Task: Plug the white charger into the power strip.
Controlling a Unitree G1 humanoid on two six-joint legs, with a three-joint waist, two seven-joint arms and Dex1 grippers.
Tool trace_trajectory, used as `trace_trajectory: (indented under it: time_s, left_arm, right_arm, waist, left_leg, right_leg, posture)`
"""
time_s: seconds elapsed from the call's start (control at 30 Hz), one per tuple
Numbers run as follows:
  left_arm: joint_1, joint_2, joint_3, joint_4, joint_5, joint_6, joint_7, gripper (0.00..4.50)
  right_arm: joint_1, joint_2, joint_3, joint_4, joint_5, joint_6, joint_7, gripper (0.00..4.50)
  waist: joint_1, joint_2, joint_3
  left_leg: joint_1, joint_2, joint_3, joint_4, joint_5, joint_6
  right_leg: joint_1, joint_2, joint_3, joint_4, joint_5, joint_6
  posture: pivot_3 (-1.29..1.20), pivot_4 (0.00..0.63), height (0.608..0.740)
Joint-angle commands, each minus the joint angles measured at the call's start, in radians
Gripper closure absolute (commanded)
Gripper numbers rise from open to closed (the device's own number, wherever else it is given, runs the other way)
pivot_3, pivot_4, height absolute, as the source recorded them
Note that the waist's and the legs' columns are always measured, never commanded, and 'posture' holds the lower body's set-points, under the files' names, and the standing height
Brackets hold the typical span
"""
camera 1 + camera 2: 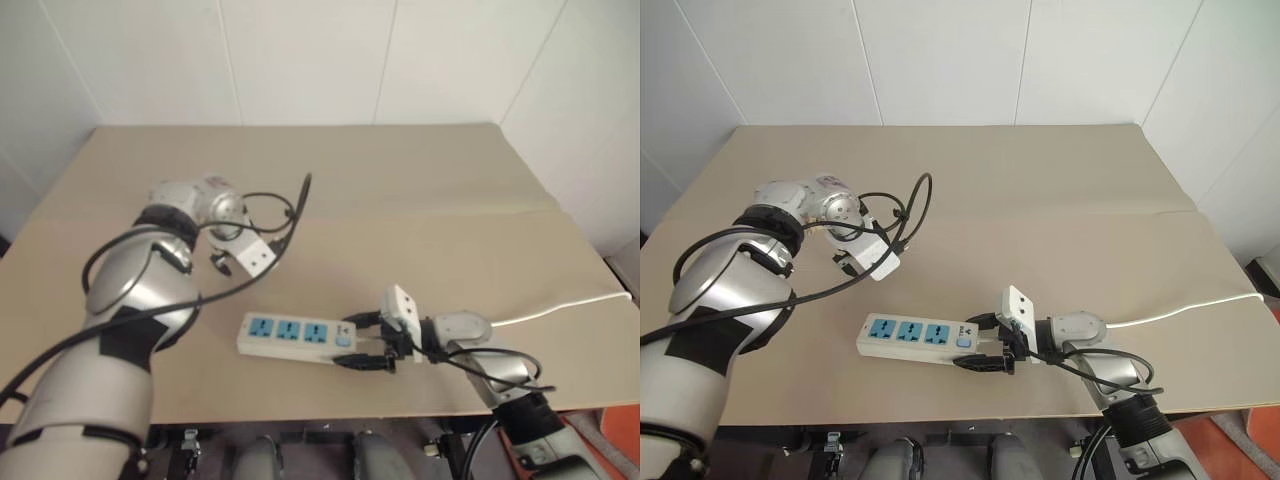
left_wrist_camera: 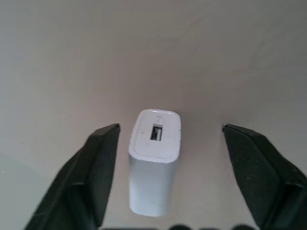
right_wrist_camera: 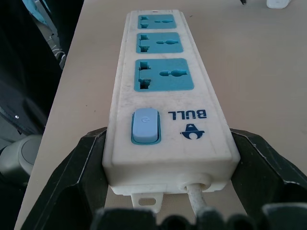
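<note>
The white charger (image 2: 153, 163) stands on end on the tan table, its USB port facing up toward my left wrist. My left gripper (image 2: 170, 127) hangs over it, open, one finger on each side with a gap to both. The power strip (image 1: 290, 335) lies flat near the table's front edge, its three blue sockets in a row and its switch at the right end. My right gripper (image 1: 347, 342) is shut on that switch end, a finger (image 3: 91, 158) pressed against each long side. In the head views my left wrist hides the charger.
The strip's thin white cord (image 1: 560, 305) runs off to the table's right edge. A black cable (image 1: 290, 210) loops above my left wrist. The table's front edge (image 1: 330, 408) lies just in front of the strip. Bare tabletop (image 1: 400, 190) stretches toward the white wall.
</note>
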Motion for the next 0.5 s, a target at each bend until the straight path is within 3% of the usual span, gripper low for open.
trace_trajectory:
  time_s: [0.03, 0.17, 0.4, 0.5]
  left_arm:
    - [0.001, -0.001, -0.013, -0.001, 0.025, 0.017, 0.043, 2.14]
    - [0.004, -0.008, -0.021, 0.001, 0.043, 0.028, 0.075, 3.41]
    - [-0.007, -0.012, -0.010, 0.000, 0.043, 0.038, 0.098, 3.48]
    - [-0.030, -0.006, 0.046, -0.003, -0.019, 0.024, 0.051, 3.48]
  right_arm:
    - [0.028, -0.008, 0.024, -0.002, -0.032, 0.017, -0.020, 1.10]
    - [0.036, -0.010, 0.024, -0.010, -0.033, 0.021, -0.025, 1.10]
    - [0.034, -0.012, 0.024, -0.008, -0.037, 0.021, -0.026, 1.10]
    - [0.026, -0.012, 0.024, -0.002, -0.038, 0.019, -0.023, 1.10]
  waist:
    - [0.000, 0.000, 0.000]
    - [0.001, 0.000, 0.000]
    - [0.001, 0.000, 0.000]
    - [0.001, 0.000, 0.000]
  left_leg:
    - [0.000, 0.000, 0.000, 0.000, 0.000, 0.000]
    - [0.000, 0.000, 0.000, 0.000, 0.000, 0.000]
    - [0.000, 0.000, 0.000, 0.000, 0.000, 0.000]
    - [0.000, 0.000, 0.000, 0.000, 0.000, 0.000]
  right_leg:
    - [0.000, 0.000, 0.000, 0.000, 0.000, 0.000]
    - [0.000, 0.000, 0.000, 0.000, 0.000, 0.000]
    - [0.000, 0.000, 0.000, 0.001, 0.000, 0.000]
    - [0.000, 0.000, 0.000, 0.001, 0.000, 0.000]
  posture:
    - [0.00, 0.150, 0.740]
    - [0.00, 0.150, 0.740]
    - [0.00, 0.150, 0.740]
    - [0.00, 0.150, 0.740]
